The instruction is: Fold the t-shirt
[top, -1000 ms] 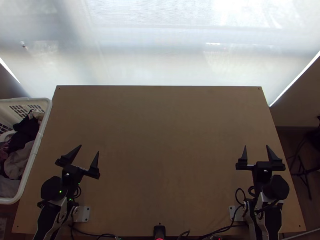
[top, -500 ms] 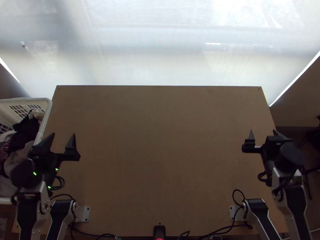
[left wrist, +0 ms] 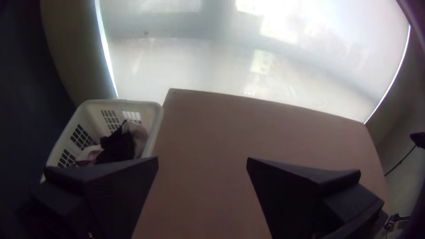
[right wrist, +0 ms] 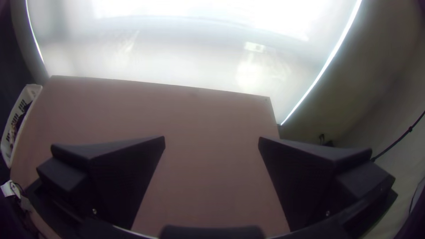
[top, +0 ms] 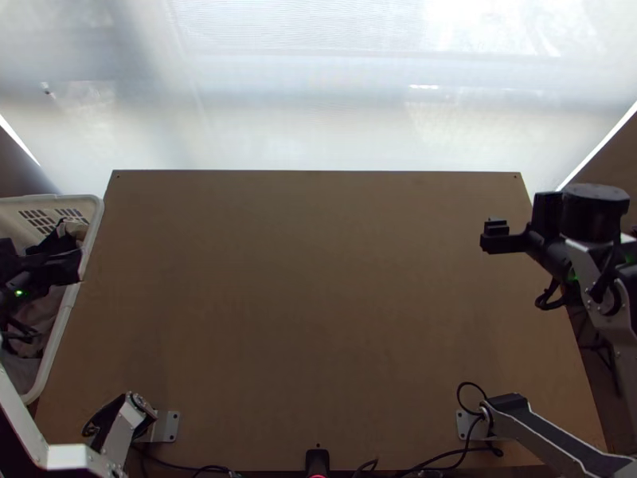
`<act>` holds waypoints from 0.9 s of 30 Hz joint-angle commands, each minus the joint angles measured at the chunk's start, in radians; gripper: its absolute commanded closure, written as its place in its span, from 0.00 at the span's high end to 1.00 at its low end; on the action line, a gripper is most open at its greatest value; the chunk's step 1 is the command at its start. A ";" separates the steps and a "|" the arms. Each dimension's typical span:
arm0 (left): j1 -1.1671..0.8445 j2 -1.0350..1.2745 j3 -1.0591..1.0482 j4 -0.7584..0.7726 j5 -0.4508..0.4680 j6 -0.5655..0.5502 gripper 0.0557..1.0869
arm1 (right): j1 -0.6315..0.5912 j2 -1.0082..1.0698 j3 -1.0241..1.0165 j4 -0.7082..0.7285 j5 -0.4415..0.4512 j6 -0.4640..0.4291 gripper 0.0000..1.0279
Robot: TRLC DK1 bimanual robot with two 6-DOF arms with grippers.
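T-shirt probably among bunched clothes (left wrist: 119,144) in white basket (left wrist: 156,126), beside bench (top: 318,279) on left arm's (top: 20,418) side. Left jaws wide, nothing between them, over basket in top view; pile likely beneath, so left arm is much nearer. Right arm (top: 549,434) has jaws wide and bare too, near bench's opposite side, well apart from basket. Which garment is t-shirt, and its long axis: cannot tell. Left arm hides part of pile; height above it hard to judge.
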 commanded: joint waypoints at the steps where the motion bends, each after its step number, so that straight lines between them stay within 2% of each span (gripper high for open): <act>1: 0.162 0.167 0.073 -0.126 -0.022 0.377 0.95 | 0.074 0.148 0.246 -0.166 -0.026 0.044 0.96; 4: 0.211 0.201 0.027 -0.077 -0.051 0.481 0.95 | 0.131 0.189 0.297 -0.206 -0.031 0.028 0.96; 6: 0.253 0.241 0.001 0.005 -0.058 0.498 0.95 | 0.163 0.217 0.306 -0.227 -0.040 0.011 0.96; 10: 0.313 0.382 0.026 0.083 -0.061 0.524 0.95 | 0.188 0.263 0.288 -0.275 -0.118 -0.006 0.96; 15: 0.345 0.554 0.092 0.103 -0.076 0.581 0.95 | 0.231 0.272 0.289 -0.276 -0.123 -0.004 0.96; 21: 0.345 0.667 0.090 0.226 -0.125 0.593 0.95 | 0.237 0.275 0.269 -0.287 -0.175 0.011 0.95; 27: 0.313 0.807 0.112 0.356 -0.235 0.598 0.95 | 0.235 0.286 0.271 -0.290 -0.229 0.022 0.95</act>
